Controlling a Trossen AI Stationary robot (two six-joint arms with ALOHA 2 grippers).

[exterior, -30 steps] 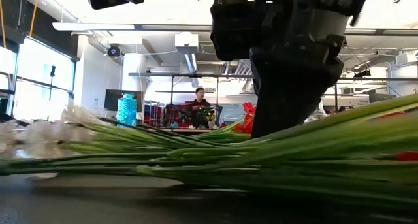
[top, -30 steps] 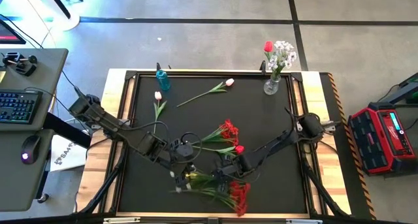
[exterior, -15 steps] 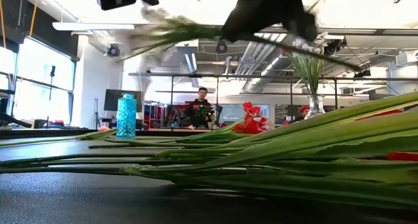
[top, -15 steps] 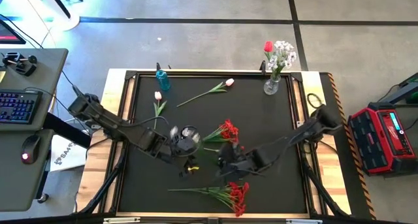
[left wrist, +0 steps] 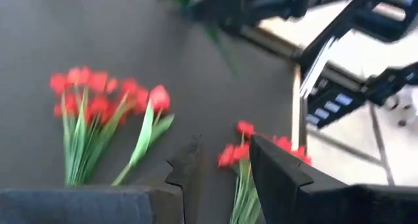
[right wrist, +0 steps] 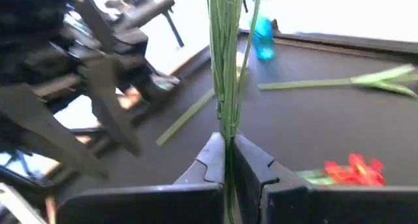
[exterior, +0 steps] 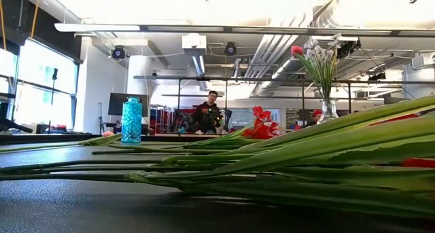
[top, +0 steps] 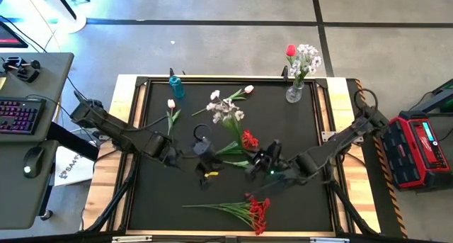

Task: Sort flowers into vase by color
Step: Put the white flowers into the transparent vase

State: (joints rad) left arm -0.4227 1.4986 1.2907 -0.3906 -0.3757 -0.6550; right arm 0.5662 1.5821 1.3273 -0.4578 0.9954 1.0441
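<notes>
At the table's far right corner stood a clear glass vase (top: pixel 294 94), already holding a red rose (top: pixel 290 51) and a spray of small white blossoms (top: pixel 307 58). A teal bottle (top: pixel 175 86) stood at the far left edge of the black mat (top: pixel 297 144).

Loose on the mat: one pink-white tulip (top: pixel 170 110) near the bottle, another tulip (top: pixel 237 95) lying slantwise beside it, a red bunch (top: pixel 244 142) at centre, a larger red bunch (top: pixel 249 211) along the near edge.

The right gripper (top: pixel 256 160), near centre, was clamped tight on the stems of a white blossom spray (top: pixel 225 108), lifted off the mat, its blooms pointing toward the far side. The left gripper (top: pixel 205 149) hung close beside it, fingers (left wrist: pixel 277 172) narrowly apart, holding nothing.

A person (exterior: pixel 207 114) sat in the room beyond.
</notes>
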